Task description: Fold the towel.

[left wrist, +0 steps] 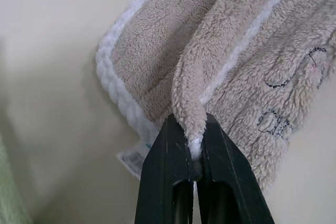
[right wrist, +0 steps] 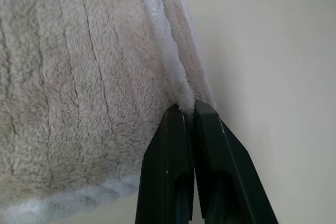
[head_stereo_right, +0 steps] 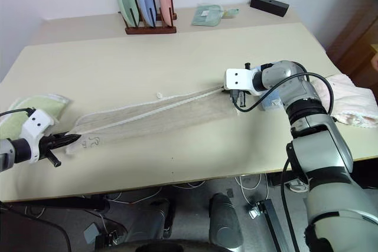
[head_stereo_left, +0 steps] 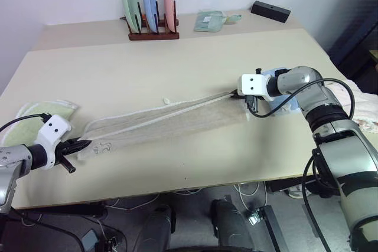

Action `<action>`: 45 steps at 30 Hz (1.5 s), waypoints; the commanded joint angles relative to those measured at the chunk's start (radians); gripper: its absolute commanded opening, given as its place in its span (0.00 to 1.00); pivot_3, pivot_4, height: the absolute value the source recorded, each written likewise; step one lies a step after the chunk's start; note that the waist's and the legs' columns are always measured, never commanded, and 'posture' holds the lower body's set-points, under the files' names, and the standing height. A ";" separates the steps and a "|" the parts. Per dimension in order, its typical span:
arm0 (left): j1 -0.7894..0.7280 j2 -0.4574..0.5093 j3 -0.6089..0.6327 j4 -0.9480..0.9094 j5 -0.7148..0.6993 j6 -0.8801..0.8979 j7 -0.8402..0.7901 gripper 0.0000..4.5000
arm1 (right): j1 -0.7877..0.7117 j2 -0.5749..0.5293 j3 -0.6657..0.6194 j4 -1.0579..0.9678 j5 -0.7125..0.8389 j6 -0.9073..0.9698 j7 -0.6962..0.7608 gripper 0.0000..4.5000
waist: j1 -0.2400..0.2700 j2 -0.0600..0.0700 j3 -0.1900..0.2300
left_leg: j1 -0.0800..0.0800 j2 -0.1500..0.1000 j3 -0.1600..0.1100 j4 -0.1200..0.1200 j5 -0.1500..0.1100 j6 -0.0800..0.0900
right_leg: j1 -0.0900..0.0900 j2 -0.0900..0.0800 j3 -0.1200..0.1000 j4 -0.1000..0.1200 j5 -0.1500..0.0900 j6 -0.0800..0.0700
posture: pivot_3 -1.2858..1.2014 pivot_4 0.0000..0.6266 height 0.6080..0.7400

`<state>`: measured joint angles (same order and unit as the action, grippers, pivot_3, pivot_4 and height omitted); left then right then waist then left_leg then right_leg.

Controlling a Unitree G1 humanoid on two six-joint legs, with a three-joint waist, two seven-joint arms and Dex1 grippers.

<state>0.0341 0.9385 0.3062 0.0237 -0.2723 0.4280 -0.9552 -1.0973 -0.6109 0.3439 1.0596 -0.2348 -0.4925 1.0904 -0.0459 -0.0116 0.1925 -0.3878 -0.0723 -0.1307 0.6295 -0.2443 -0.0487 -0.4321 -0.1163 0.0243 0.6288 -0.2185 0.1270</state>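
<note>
Pincer on the left arm point(head_stereo_left: 80, 144) is clamped on one end of the towel point(head_stereo_left: 171, 119), at about 8 o'clock in the head view; the left wrist view shows its two black fingers point(left wrist: 170, 166) pressed together on a pinched fold of beige pile with white corded edging, a small white tag point(left wrist: 132, 159) just beside them and dark embroidered marks point(left wrist: 275, 124) on the cloth nearby. Right pincer point(head_stereo_left: 239, 94), at about 3 o'clock, is likewise closed on the opposite end; its own wrist view shows the fingers point(right wrist: 165, 161) squeezed onto the white edge where two layers meet.

Between the two, the towel lies as a long, narrow, doubled strip across the middle of the worktop point(head_stereo_left: 177, 57), running from 8 o'clock up toward 3 o'clock, with the corded edge tracing its upper side.

At 9 o'clock a pale green towel point(head_stereo_left: 32, 116) lies flat near the left arm. A light-blue cloth point(head_stereo_left: 282, 100) lies partly hidden under the right arm, and a pinkish-white cloth point(head_stereo_right: 348, 101) rests further out at 3 o'clock. At 12 o'clock a wooden rack point(head_stereo_left: 153, 33) holds green, blue and pink plates upright; a pale green item point(head_stereo_left: 209, 20) and a black box point(head_stereo_left: 270, 10) sit at about 1 o'clock.
</note>
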 commanded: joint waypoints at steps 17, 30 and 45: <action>-0.115 -0.157 0.152 0.067 -0.015 0.001 0.359 0.64 | -0.028 -0.024 -0.071 0.055 -0.032 -0.027 -0.271 0.61 | -0.004 0.000 0.000 | 0.000 0.000 0.000 0.000 0.000 0.000 | -0.001 0.000 0.000 0.001 0.000 0.000 | 0.52 0.24 1.00; 0.157 -0.184 0.257 -0.285 -0.070 0.007 0.343 0.64 | 0.650 -0.186 -0.464 -1.097 0.636 0.993 -0.029 0.99 | 0.014 0.000 -0.001 | -0.001 0.000 -0.002 0.001 0.000 0.000 | 0.001 0.000 0.000 0.000 0.000 0.000 | 0.52 0.24 1.00; 0.041 -0.237 -0.102 -0.647 -0.160 0.024 0.256 0.64 | 0.829 0.323 -0.828 -1.439 1.040 1.892 -0.842 0.99 | 0.037 -0.001 -0.002 | -0.001 0.000 -0.002 0.003 0.000 0.000 | 0.003 0.000 0.000 -0.002 0.000 0.000 | 0.52 0.24 1.00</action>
<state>0.0868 0.7040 0.2298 -0.5762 -0.4153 0.4408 -0.7064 -0.2502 -0.3044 -0.4349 -0.3680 0.7976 1.3672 0.3102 -0.0094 -0.0129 0.1900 -0.3888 -0.0724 -0.1324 0.6326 -0.2443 -0.0486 -0.4289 -0.1164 0.0241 0.6264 -0.2185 0.1268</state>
